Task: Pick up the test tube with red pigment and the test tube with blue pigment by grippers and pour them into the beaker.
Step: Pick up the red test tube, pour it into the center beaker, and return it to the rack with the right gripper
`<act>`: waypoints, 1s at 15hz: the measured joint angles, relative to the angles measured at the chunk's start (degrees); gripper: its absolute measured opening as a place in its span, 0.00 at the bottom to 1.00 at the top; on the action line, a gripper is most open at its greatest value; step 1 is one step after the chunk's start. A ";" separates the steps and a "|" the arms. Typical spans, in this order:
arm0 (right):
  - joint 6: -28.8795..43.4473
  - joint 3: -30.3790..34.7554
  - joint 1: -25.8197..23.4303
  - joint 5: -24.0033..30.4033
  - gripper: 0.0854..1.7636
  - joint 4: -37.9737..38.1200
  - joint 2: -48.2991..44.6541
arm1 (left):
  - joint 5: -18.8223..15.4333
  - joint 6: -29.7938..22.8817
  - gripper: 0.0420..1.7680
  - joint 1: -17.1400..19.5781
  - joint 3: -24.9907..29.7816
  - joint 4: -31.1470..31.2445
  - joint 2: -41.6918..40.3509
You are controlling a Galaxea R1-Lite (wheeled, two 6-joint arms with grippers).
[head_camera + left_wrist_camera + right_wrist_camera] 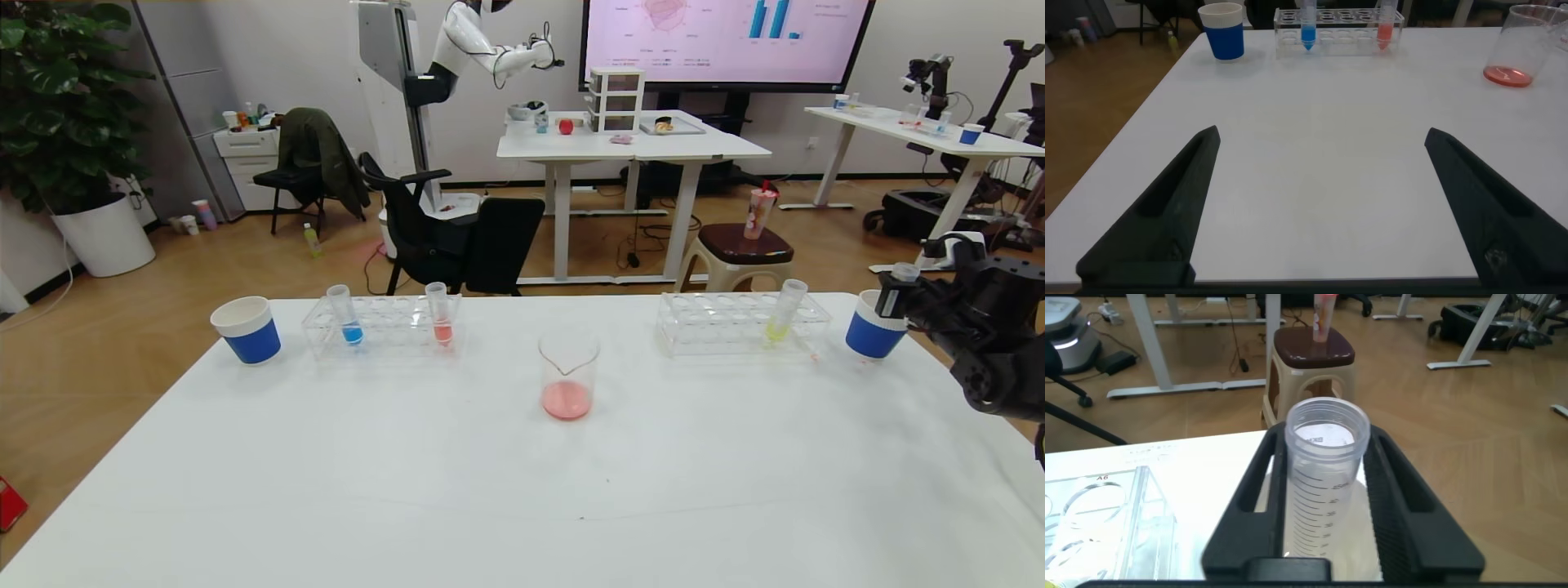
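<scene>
R gripper (1323,506) clamped on empty-looking tube (1323,482) over R cup (872,331). L gripper (1323,212) spread, idle. Beaker (568,374) has red; blue tube (346,314) probably next.

Open table (490,490) before beaker (568,376), 2 racks (380,327) behind.

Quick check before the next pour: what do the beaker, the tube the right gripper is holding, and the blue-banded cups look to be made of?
Beaker: clear and smooth with a pour spout, probably glass; clear plastic not excluded. Tube in the right gripper: see-through, slightly cloudy wall with printed graduations, likely plastic. Left cup and right cup: matte, opaque white with a blue band, probably paper.
</scene>
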 joint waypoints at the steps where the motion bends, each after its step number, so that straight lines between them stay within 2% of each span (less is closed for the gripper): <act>1: 0.00 0.13 0.13 -0.05 0.43 -0.09 -0.02 | 0.00 0.02 0.99 0.00 0.00 -0.02 0.00; 2: 0.00 0.27 0.24 -0.11 0.67 -0.23 -0.06 | 0.00 0.00 0.99 0.00 0.00 -0.02 0.00; 3: -0.02 0.51 0.33 -0.13 0.86 -0.61 -0.11 | 0.00 0.00 0.99 0.00 0.00 -0.02 0.00; 4: -0.02 0.68 0.39 -0.11 0.97 -1.33 -0.20 | 0.02 0.00 0.99 0.00 0.00 -0.02 0.00; 8: 0.09 0.99 2.78 0.06 0.98 -1.50 -2.82 | 0.00 0.00 0.99 0.00 0.00 -0.02 0.00; 15: 4.95 2.19 17.35 -0.40 0.98 4.68 -16.43 | 0.02 0.02 0.99 0.00 0.00 -0.02 0.00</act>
